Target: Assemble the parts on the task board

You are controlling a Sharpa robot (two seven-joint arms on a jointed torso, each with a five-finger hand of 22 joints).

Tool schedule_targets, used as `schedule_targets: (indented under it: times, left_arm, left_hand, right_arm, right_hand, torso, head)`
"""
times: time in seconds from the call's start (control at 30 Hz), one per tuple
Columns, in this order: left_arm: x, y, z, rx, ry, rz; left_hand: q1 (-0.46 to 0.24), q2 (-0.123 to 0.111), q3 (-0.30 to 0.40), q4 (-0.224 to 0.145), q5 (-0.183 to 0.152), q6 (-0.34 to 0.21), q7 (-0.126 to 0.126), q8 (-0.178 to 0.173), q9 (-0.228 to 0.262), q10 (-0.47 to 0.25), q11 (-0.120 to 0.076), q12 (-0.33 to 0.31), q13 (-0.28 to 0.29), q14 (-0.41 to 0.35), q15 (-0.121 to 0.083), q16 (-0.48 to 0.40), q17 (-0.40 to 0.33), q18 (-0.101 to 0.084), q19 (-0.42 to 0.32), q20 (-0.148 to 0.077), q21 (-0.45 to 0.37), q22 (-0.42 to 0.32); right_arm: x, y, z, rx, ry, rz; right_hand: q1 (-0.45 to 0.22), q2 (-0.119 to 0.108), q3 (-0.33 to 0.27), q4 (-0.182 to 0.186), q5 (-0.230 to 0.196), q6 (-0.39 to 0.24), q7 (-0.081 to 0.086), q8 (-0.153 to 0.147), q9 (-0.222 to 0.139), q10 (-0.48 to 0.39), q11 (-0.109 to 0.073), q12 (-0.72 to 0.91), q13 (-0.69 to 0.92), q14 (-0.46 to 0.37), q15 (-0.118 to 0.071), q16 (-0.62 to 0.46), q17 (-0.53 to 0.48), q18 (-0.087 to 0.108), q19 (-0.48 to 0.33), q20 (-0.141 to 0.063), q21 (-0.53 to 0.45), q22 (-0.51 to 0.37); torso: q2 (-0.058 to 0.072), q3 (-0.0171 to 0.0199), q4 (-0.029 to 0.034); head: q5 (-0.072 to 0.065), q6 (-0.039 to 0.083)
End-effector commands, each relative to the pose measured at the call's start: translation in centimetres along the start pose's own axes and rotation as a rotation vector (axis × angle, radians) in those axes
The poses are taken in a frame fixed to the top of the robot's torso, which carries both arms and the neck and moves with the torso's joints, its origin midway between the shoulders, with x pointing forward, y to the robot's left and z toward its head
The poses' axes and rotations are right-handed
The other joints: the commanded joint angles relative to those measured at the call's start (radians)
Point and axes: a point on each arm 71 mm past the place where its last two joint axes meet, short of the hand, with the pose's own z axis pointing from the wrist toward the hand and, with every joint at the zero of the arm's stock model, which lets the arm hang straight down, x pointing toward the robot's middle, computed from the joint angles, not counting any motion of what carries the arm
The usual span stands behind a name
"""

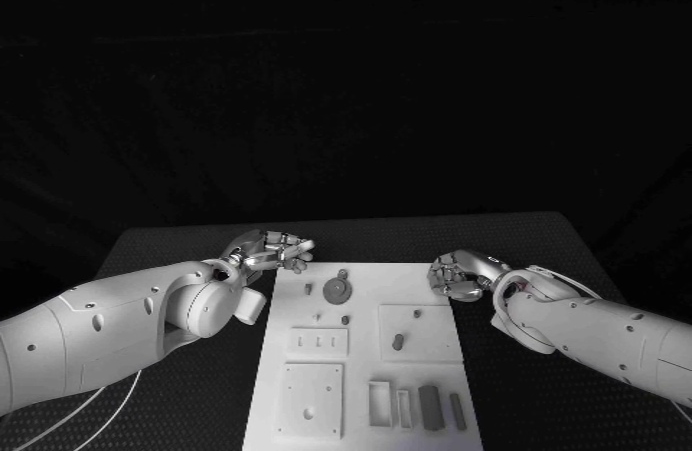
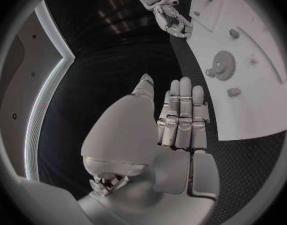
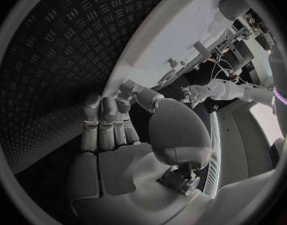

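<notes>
The task is judged to be at or near its start: no part is held, and several parts are seen lying loose on the white board (image 1: 361,411), which sits in the middle of the ribbed black table (image 1: 173,246). The left hand (image 1: 270,250) is held just beside the board's far left corner, empty, its fingers straight and close together, touching nothing. The right hand (image 1: 462,274) is held at the board's far right edge, also empty, fingers curled in side by side; whether it touches the board cannot be told. On the board's far half a flat toothed gear (image 1: 338,291) with a small stub is seen; nearer, raised square plates with holes and a row of slim upright blocks (image 1: 430,407) are found. The board looks smooth, matte and hard; the hands are shiny metal.
</notes>
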Motion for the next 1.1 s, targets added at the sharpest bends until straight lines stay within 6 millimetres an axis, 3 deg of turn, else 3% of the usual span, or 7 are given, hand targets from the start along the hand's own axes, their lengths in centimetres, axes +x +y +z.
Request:
schedule_targets:
  times: [0.03, 0.3, 1.1]
  left_arm:
    - [0.24, -0.12, 0.03, 0.008, 0.017, -0.006]
    - [0.19, -0.12, -0.01, 0.008, 0.017, -0.005]
    - [0.3, -0.05, -0.05, -0.003, 0.029, 0.006]
  left_hand:
    - [0.001, 0.003, -0.003, 0.0, -0.002, -0.001, 0.002, -0.004, 0.001, -0.004, -0.001, -0.002, 0.001, -0.001, 0.003, -0.005, 0.001, 0.009, -0.002, -0.006, -0.006, 0.001]
    - [0.002, 0.003, -0.004, 0.001, -0.002, -0.001, 0.003, -0.005, 0.001, -0.004, -0.001, -0.002, 0.002, -0.001, 0.003, -0.005, 0.001, 0.009, -0.003, -0.005, -0.006, 0.001]
    - [0.0, 0.003, -0.004, 0.002, -0.002, -0.001, 0.003, -0.005, 0.002, -0.004, -0.001, -0.002, 0.002, -0.002, 0.004, -0.005, 0.002, 0.009, -0.003, -0.005, -0.006, 0.001]
  right_arm:
    - [-0.08, -0.04, -0.02, 0.02, -0.023, 0.005]
    - [0.11, 0.03, -0.12, 0.024, -0.011, -0.001]
    - [0.2, 0.66, -0.43, 0.058, -0.036, 0.014]
  right_hand:
    - [-0.008, 0.021, -0.005, -0.018, -0.006, 0.222, -0.007, 0.007, 0.011, -0.007, -0.009, 0.008, 0.002, 0.003, -0.004, 0.005, -0.001, 0.03, 0.003, -0.008, 0.007, -0.001]
    - [-0.02, 0.039, -0.009, -0.03, -0.006, 0.218, -0.008, 0.015, 0.035, -0.011, -0.011, 0.017, 0.012, 0.003, -0.005, 0.009, 0.001, 0.03, 0.001, -0.01, 0.01, 0.001]
    - [-0.043, 0.058, 0.006, -0.032, -0.006, 0.202, -0.011, 0.032, 0.113, -0.023, -0.013, 0.053, 0.039, -0.005, -0.008, 0.012, 0.005, 0.03, -0.007, -0.012, 0.015, 0.003]
  torso:
    - [-0.001, 0.0003, 0.0]
    - [0.0, 0.0002, 0.0]
    - [-0.001, 0.0002, -0.0001]
  head:
    - [-0.001, -0.001]
    - [-0.003, -0.004]
    - [-0.006, -0.009]
